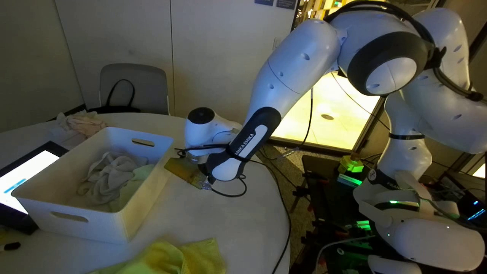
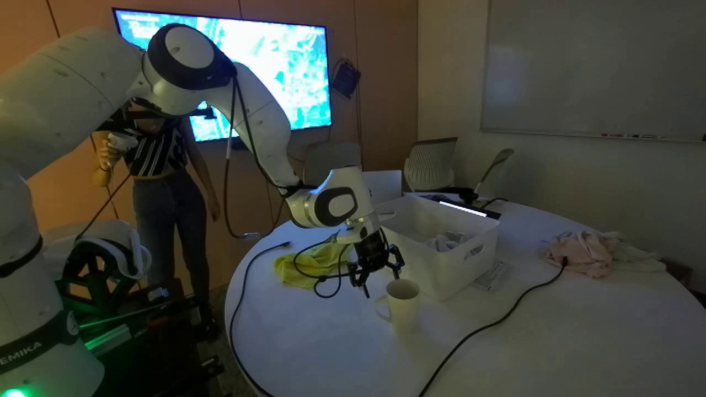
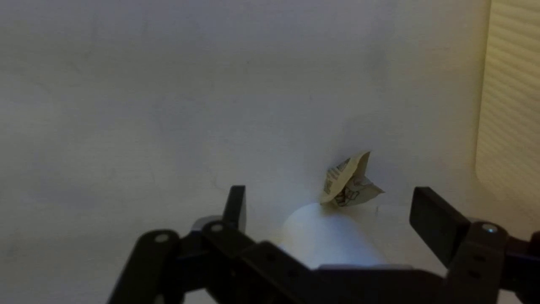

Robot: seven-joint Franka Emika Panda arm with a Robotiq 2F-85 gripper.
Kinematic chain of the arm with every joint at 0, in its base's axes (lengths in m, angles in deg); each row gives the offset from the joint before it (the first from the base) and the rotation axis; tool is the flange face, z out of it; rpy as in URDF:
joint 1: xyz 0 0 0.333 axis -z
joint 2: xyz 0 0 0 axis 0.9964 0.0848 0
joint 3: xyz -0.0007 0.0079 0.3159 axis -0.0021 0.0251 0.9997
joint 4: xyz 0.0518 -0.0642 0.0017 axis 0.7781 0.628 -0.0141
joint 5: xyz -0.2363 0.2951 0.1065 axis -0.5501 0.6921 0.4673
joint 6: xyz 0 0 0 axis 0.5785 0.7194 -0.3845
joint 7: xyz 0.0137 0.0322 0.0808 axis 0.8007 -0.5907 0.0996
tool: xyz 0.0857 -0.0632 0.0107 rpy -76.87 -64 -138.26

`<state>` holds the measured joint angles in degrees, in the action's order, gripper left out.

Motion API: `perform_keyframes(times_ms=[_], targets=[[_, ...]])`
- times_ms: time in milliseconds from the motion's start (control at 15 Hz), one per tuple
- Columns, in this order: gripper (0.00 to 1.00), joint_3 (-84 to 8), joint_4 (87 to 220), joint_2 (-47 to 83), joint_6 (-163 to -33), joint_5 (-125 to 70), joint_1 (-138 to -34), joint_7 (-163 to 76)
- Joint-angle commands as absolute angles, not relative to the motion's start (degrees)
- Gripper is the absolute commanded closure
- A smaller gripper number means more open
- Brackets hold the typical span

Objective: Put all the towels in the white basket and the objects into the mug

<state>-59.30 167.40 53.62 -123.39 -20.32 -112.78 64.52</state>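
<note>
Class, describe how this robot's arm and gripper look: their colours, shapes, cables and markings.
The arm is white, with smooth, rounded segments and dark rings at the joints. Black cables run along its outside. Lettering near the wrist ends in "EMIKA". The gripper is black and angular, with linked bars, round screw heads and blocky jaws.

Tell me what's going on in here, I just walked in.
A robot arm has its open claw above the table, near the upright mug; in the wrist view, crumpled paper shows between its fingers, ungripped, and may be next. Grey cloth and pale green cloth lie in the white basket, while a yellow towel and pinkish cloth lie outside it. A person stands nearby, holding what looks like a controller.
</note>
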Motion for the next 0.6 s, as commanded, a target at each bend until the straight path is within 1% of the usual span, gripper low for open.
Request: perform_keyframes(times_ms=[0,533], targets=[[0.0,-59.13,164.06,55.05,-121.57,-23.6,-111.91,66.57],[0.0,-55.7,159.88,56.5,-117.1,-25.86,-107.03,64.93]])
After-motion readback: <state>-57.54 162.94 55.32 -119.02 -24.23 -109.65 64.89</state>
